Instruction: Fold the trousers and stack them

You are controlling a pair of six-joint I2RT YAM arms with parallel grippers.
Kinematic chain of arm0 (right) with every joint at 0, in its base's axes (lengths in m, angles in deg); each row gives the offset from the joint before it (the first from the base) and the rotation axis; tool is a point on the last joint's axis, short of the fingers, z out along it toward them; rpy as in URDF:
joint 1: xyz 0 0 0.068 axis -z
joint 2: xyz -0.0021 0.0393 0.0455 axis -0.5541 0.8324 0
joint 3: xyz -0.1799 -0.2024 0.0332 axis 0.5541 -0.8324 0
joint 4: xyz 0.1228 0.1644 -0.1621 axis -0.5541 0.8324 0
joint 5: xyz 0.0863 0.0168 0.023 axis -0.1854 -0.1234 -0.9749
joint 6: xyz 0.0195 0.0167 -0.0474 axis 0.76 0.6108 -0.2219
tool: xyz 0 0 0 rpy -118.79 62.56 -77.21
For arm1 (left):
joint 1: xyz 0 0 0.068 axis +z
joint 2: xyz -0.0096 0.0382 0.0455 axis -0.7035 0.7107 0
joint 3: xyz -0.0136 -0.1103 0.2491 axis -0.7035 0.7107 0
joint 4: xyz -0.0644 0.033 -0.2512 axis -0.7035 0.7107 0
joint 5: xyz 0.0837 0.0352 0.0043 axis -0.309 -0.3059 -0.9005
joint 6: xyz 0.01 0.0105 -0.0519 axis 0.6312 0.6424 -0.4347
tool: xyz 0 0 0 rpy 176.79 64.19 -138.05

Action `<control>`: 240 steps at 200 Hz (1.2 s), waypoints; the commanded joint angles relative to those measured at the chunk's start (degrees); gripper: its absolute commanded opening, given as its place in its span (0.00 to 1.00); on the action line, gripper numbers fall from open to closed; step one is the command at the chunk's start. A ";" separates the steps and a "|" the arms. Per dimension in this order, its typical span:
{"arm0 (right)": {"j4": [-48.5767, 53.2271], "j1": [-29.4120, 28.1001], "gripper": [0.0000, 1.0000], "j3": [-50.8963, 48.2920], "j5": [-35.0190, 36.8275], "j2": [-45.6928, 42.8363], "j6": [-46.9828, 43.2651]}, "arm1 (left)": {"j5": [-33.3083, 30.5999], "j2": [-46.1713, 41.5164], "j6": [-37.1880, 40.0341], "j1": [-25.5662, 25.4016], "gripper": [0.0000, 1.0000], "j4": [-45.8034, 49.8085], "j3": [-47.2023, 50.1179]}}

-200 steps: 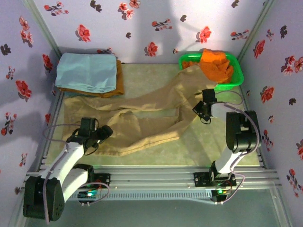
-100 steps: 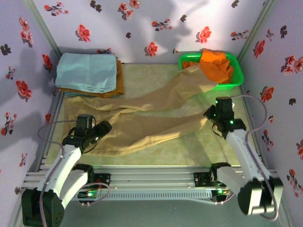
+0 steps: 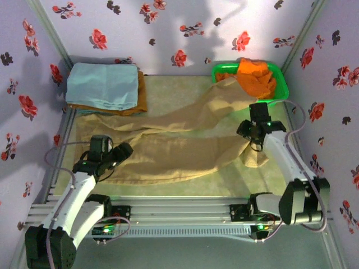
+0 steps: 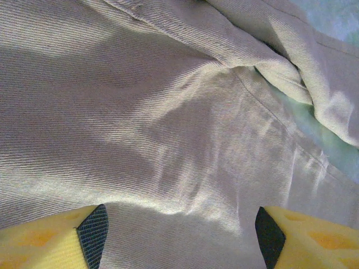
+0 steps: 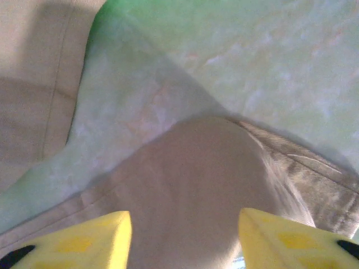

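Observation:
The tan trousers [image 3: 179,145] lie spread across the table, one end hanging over the green basket and a bunched fold at the right. My left gripper [image 3: 122,150] hovers over their left part, and its wrist view [image 4: 182,230] shows wide-apart fingers with flat trouser cloth [image 4: 168,112] beneath them. My right gripper [image 3: 251,134] stands over the bunched right end. In its wrist view [image 5: 182,235] the yellow fingers [image 5: 90,241] are apart and a hump of the trouser cloth [image 5: 207,179] rises between them without being pinched.
A green basket [image 3: 279,92] with bright orange garments [image 3: 255,75] stands at the back right. A folded light blue cloth [image 3: 104,84] lies on an orange-brown garment [image 3: 141,100] at the back left. Floral walls close in three sides. Green mat [image 5: 252,56] shows past the trousers.
My right gripper lifted the trouser leg, shifting slightly to the right, and is now opening, leaving the cloth bunched under it. The left gripper has barely moved.

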 commanded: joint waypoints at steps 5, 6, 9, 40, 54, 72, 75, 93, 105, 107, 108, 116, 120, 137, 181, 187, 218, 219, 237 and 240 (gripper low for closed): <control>3.07 0.32 0.62 3.64 6.54 -2.18 -0.27 | 1.16 0.74 1.29 0.39 0.74 -0.32 -0.14; 3.11 0.34 0.62 3.45 6.65 -2.45 -0.17 | 1.18 0.71 1.23 0.39 0.74 -0.38 -0.15; 3.30 0.43 0.62 2.94 6.89 -3.26 0.18 | 1.27 0.77 1.19 0.39 0.74 -0.60 0.02; 5.28 1.08 0.54 -7.37 7.90 -17.23 6.14 | 3.79 1.41 -0.20 0.31 0.74 -3.85 1.20; 6.53 1.18 0.41 -12.54 5.77 -24.80 10.03 | 5.18 1.53 -0.64 0.26 0.74 -4.94 1.69; 8.07 1.24 0.17 -18.73 4.89 -33.36 14.26 | 6.54 1.68 -0.85 0.13 0.74 -6.43 2.13; 8.00 1.27 0.16 -19.86 4.91 -34.29 14.42 | 6.68 1.67 -0.85 0.07 0.74 -6.62 2.13; 7.50 1.96 0.29 -23.79 3.62 -34.85 14.75 | 7.17 2.49 -0.69 0.02 0.73 -8.03 2.11; 5.99 2.64 0.47 -25.10 0.67 -31.11 15.19 | 7.52 3.56 -0.76 -0.04 0.73 -9.45 2.10; 5.52 2.76 0.48 -25.37 0.23 -30.34 15.33 | 7.57 3.86 -0.76 -0.04 0.73 -9.68 2.12; 5.31 2.75 0.49 -25.47 0.02 -29.94 15.41 | 7.64 3.94 -0.80 -0.04 0.73 -9.81 2.08; 3.01 2.83 0.51 -26.46 -1.31 -27.05 15.90 | 7.94 4.94 -0.89 -0.04 0.73 -10.86 2.04; 1.73 2.91 0.52 -27.02 -1.76 -25.74 16.20 | 8.09 5.54 -1.00 -0.04 0.73 -11.44 2.10; -3.04 3.02 0.54 -28.44 -2.69 -20.35 16.94 | 8.96 7.87 -1.38 -0.04 0.73 -14.03 2.34; -8.90 7.51 0.60 -25.69 0.87 -9.37 15.10 | 9.50 12.19 -1.20 -0.04 0.74 -17.79 2.85; -9.78 8.42 0.60 -24.93 0.15 -7.66 14.46 | 9.55 12.64 -0.96 -0.04 0.74 -18.13 2.75; -12.01 11.05 0.29 -21.61 -2.09 -0.45 11.87 | 9.81 14.11 -0.66 -0.01 0.74 -19.31 2.31; -12.03 11.16 0.27 -21.53 -2.06 -0.40 11.75 | 9.81 14.11 -0.71 -0.03 0.74 -19.37 2.31; -12.12 13.48 0.03 -21.07 -2.45 -2.05 10.53 | 9.82 14.16 -0.75 -0.04 0.74 -19.60 2.22; -11.92 13.88 0.00 -20.90 -2.54 -2.74 10.23 | 9.88 14.13 -0.78 -0.04 0.74 -19.60 2.22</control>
